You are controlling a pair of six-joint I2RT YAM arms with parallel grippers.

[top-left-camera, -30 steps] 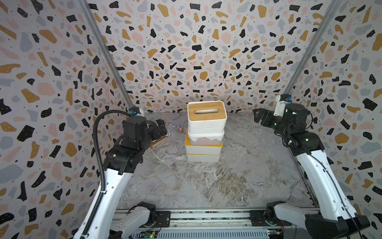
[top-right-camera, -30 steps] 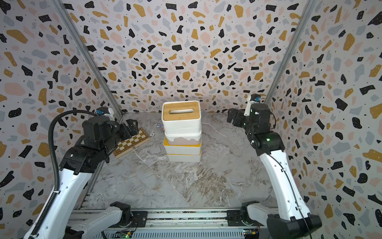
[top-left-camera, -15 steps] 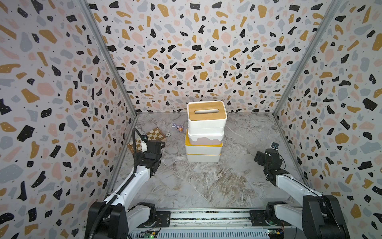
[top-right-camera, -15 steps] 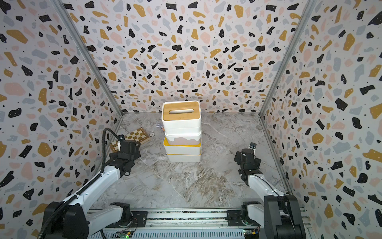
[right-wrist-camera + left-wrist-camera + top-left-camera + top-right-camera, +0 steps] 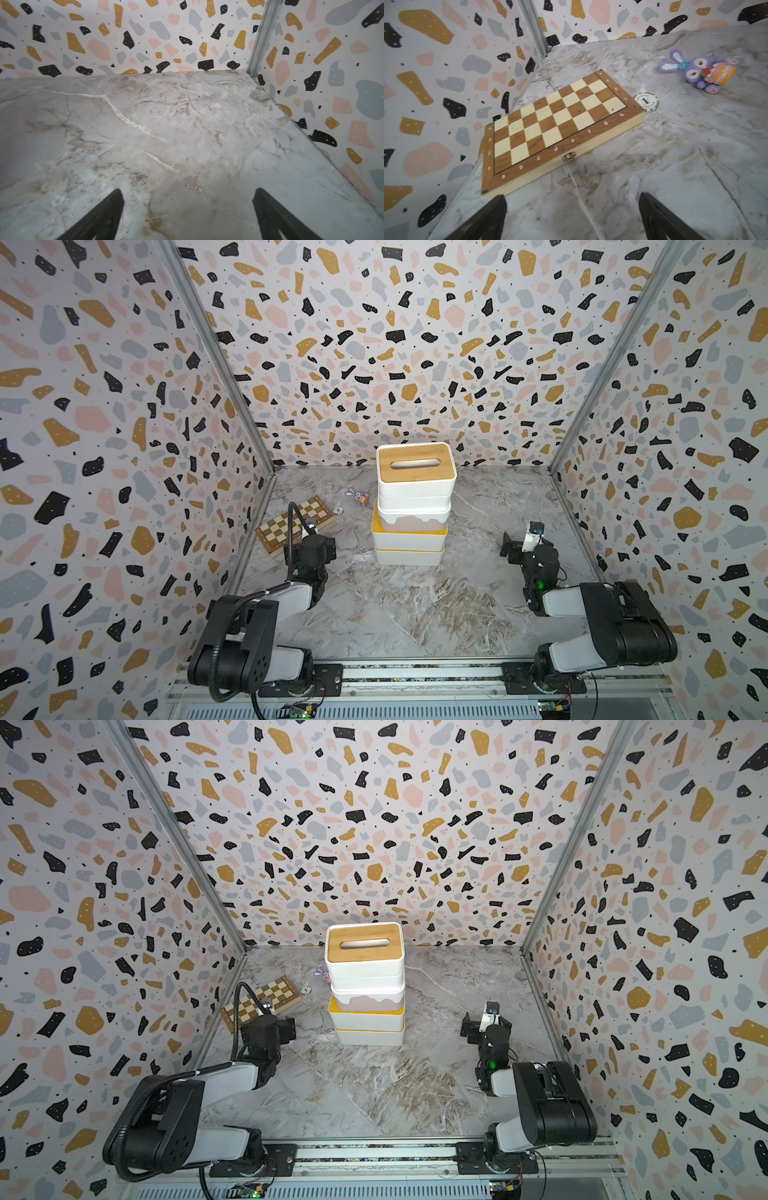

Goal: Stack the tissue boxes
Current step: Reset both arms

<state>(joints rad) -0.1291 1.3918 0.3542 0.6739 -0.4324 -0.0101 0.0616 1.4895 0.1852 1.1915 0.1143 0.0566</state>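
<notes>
Count: tissue boxes (image 5: 415,514) ×5, all in one stack:
- 1 wood-lid box (image 5: 415,464)
- 1 plain white box (image 5: 413,502), lid hidden
- 1 pink-sided box (image 5: 415,524)
- 2 yellow-lid boxes (image 5: 409,540)

chessboard (image 5: 558,128) ×1. poker chip (image 5: 646,101) ×1. purple bunny toy (image 5: 695,70) ×1. left end effector (image 5: 572,196) + right end effector (image 5: 188,191) = 2.

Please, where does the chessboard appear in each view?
In a top view: chessboard by the left wall, left of the box stack.
In a top view: chessboard in the same place, left of the box stack.
Left wrist: chessboard fills the middle, against the wall.
Right wrist: not in it.
Shared landmark: poker chip at the board's corner.
</notes>
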